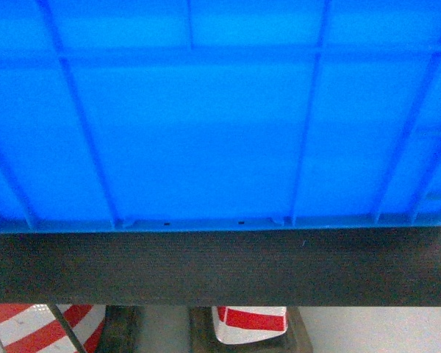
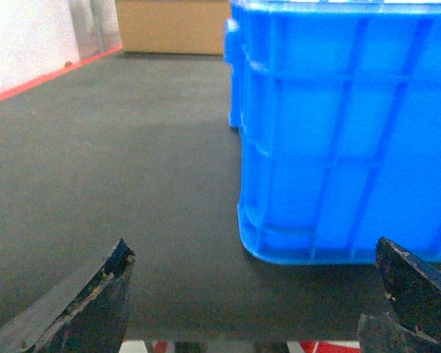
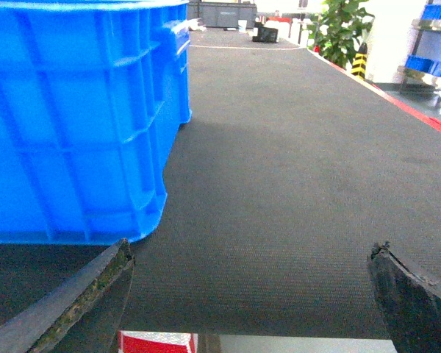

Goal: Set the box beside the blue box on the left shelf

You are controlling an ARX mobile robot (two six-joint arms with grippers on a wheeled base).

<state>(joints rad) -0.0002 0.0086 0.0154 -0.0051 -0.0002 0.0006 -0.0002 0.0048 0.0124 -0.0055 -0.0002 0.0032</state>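
A: Left pincer (image 2: 253,294) is spread wide and holds nothing; one finger sits low at the counter's (image 2: 117,184) near edge, the other just shy of the box's (image 2: 345,147) near corner.

B: Right pincer (image 3: 250,294) is the mirror of it; gaping, empty, low at that same near edge; the box stands off to its inner side.

A: So the box rests flat on the dark counter, close to the near edge, between the two arms; my guess is they're flanking it to squeeze its end walls.

B: From the head camera the ribbed wall fills nearly everything, so the robot is right up against it.

A: No left shelf in any view; the carry has not begun, I'd judge.

B: Red-and-white striped barriers (image 1: 250,320) show below the counter edge.
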